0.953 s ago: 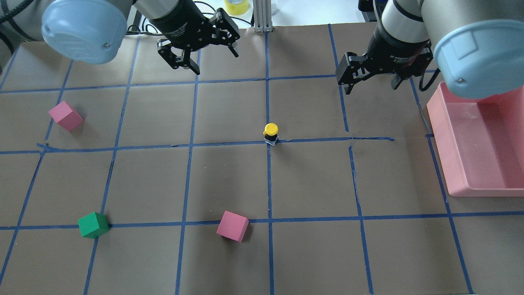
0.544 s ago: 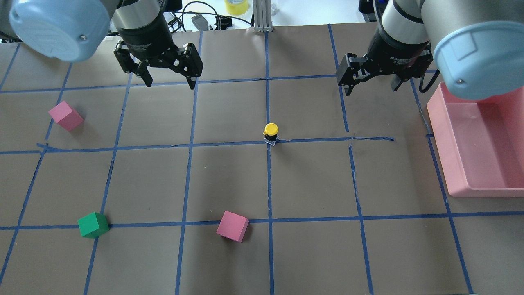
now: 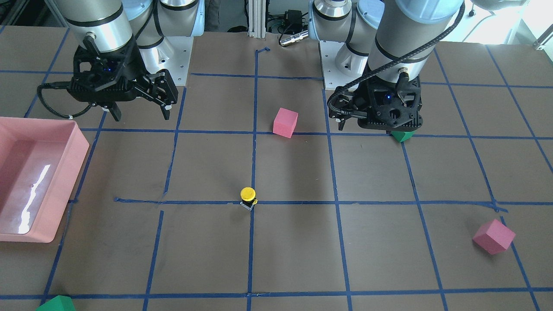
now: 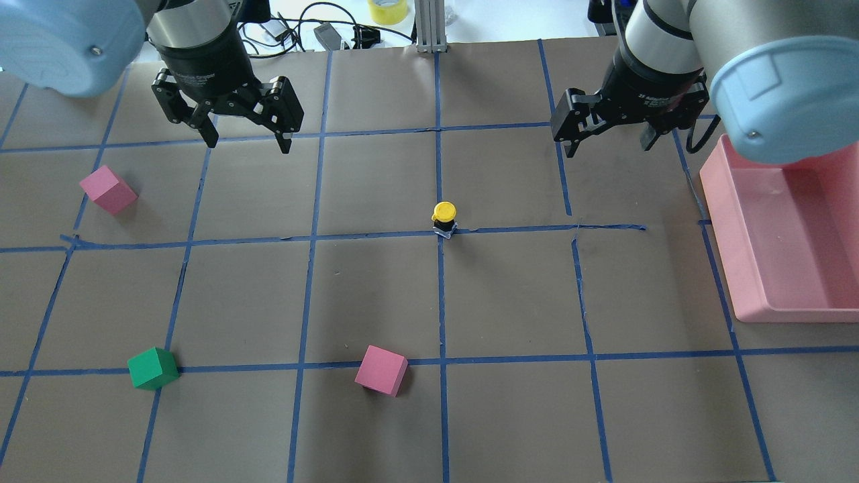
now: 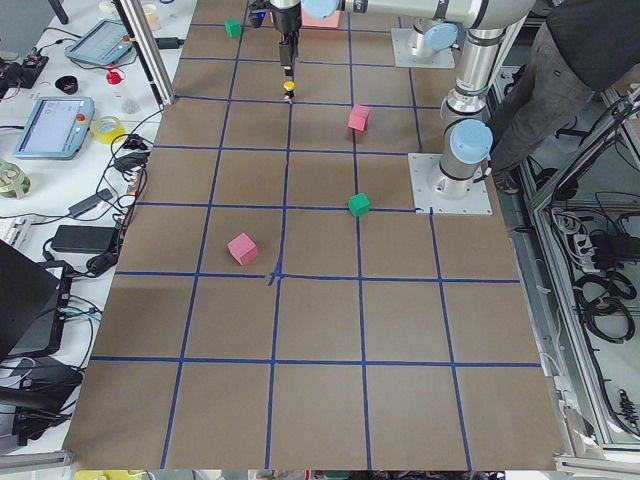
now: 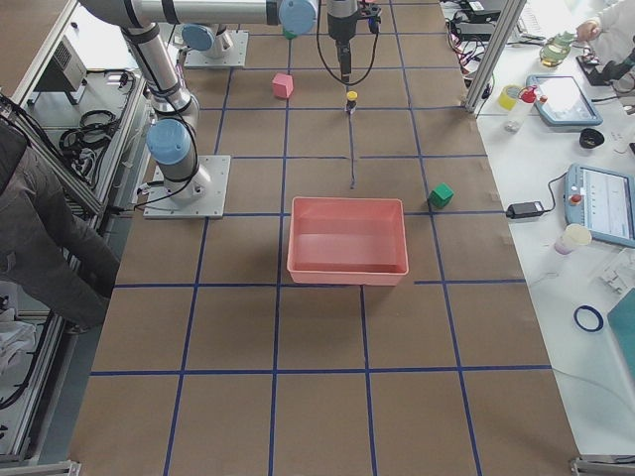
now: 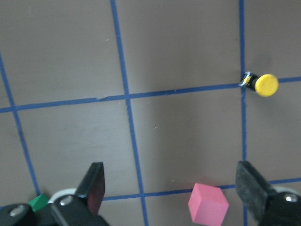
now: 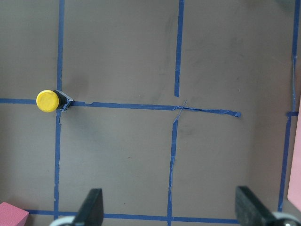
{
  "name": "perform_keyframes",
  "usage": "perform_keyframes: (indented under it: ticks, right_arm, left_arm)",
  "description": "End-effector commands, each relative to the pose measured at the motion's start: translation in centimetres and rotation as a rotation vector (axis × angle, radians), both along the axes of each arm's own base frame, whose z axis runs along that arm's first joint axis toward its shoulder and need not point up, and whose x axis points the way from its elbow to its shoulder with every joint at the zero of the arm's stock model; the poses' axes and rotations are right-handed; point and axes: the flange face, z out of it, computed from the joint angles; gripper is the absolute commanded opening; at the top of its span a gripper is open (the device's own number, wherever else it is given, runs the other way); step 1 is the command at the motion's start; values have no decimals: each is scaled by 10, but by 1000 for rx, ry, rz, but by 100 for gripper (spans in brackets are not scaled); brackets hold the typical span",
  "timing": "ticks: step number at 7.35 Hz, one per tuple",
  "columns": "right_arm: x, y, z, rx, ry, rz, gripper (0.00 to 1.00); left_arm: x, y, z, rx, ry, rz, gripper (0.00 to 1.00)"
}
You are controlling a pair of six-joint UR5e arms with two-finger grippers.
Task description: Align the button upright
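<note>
The button (image 4: 443, 218) stands upright on its black and grey body, yellow cap on top, at a crossing of blue tape lines mid-table. It also shows in the front view (image 3: 248, 197), the left wrist view (image 7: 263, 84) and the right wrist view (image 8: 51, 100). My left gripper (image 4: 249, 144) hangs open and empty above the table, far back-left of the button; its fingers (image 7: 94, 183) frame the wrist view. My right gripper (image 4: 607, 144) is open and empty, back-right of the button, also seen in the front view (image 3: 141, 115).
A pink tray (image 4: 721, 235) stands at the right edge. A pink cube (image 4: 107, 190) lies at the left, another pink cube (image 4: 381, 370) and a green cube (image 4: 153, 368) near the front. A second green cube (image 3: 56, 303) lies at the table's far side.
My left gripper has swung to the left across the back of the table and turned, still open. The right gripper and the button have not moved.
</note>
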Motion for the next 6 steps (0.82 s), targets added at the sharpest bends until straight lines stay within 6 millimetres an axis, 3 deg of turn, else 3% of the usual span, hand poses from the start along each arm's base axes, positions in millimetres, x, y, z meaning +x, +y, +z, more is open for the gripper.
perform_keyframes:
  ticks: [1, 3, 6]
  right_arm:
    - [0, 0, 0, -1, 0, -3, 100]
    - [0, 0, 0, -1, 1, 3, 100]
    - [-1, 0, 0, -1, 2, -3, 100]
  left_arm:
    - [9, -10, 4, -51, 54, -14, 95]
    - [8, -17, 11, -140, 48, -73, 96]
    - [8, -12, 8, -152, 47, -63, 100]
